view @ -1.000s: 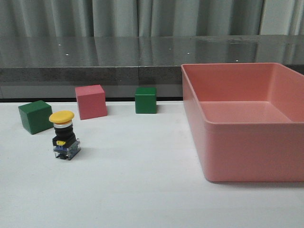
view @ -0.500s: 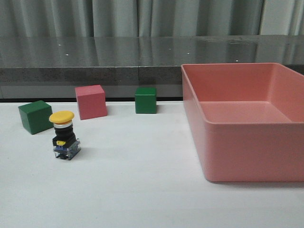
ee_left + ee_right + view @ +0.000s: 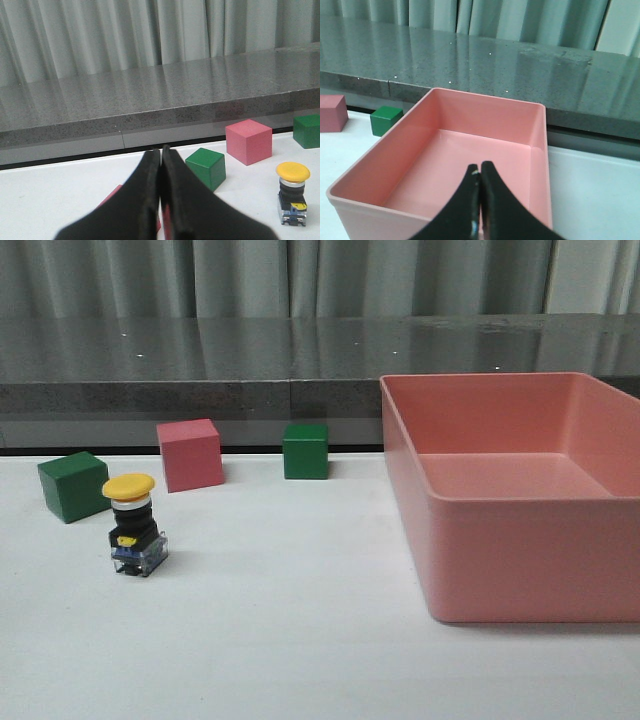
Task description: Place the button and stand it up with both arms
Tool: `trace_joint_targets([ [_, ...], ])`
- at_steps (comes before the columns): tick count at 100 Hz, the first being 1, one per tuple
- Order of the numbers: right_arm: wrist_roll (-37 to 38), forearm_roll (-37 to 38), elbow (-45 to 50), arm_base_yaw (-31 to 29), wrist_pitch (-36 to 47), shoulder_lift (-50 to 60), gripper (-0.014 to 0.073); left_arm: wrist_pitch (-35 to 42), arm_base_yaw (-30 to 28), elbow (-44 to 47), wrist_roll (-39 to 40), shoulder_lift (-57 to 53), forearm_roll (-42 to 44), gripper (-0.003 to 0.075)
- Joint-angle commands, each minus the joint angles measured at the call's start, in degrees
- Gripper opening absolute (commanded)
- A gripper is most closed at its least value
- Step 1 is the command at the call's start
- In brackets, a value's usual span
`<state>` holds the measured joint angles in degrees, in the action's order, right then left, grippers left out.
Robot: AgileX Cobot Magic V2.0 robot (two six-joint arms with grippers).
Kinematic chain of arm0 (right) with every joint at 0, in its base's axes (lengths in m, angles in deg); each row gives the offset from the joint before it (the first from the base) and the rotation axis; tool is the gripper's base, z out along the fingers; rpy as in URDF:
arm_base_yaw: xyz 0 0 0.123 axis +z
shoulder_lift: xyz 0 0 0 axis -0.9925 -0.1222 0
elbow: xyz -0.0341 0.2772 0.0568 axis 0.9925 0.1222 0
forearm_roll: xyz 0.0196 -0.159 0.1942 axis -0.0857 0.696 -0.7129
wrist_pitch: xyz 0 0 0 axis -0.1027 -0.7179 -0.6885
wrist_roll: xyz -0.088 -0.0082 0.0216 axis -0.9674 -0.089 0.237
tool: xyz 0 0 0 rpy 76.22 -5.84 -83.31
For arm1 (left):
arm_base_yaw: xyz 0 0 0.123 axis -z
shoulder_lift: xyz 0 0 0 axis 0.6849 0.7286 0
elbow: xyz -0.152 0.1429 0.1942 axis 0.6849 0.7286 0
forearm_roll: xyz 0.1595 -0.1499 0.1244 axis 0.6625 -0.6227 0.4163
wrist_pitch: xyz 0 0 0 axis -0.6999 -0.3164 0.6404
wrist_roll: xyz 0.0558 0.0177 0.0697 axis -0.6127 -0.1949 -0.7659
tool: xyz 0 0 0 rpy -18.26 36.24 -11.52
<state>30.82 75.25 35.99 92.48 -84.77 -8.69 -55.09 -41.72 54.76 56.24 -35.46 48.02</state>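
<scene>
Button (image 3: 132, 527) already stands upright on the tabletop (image 3: 300, 640), cap up, just in front of the near green cube (image 3: 72, 485), well apart from the pink bin (image 3: 520, 550). My left gripper (image 3: 160, 200) and right gripper (image 3: 480, 200) are both clenched on nothing. I judge the task finished or unstarted; next I'd only open the left one if regrasping.

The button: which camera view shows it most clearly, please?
The front view shows it best: the button stands upright and whole on the table, unobstructed. The left wrist view also shows it whole, near the frame's edge, beside the shut left gripper. The right wrist view does not show it.
</scene>
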Motion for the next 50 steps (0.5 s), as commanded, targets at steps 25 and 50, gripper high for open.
trace_joint_targets([
  [25,7.5,2.0,9.0,-3.5,5.5,14.1,-0.0113,4.7,-0.1,2.5,0.5,-1.7,-0.5,-0.002],
  [50,7.6,2.0,8.9,-3.6,4.1,13.9,-0.0113,4.7,-0.1,2.5,0.5,-1.7,-0.5,-0.0019],
])
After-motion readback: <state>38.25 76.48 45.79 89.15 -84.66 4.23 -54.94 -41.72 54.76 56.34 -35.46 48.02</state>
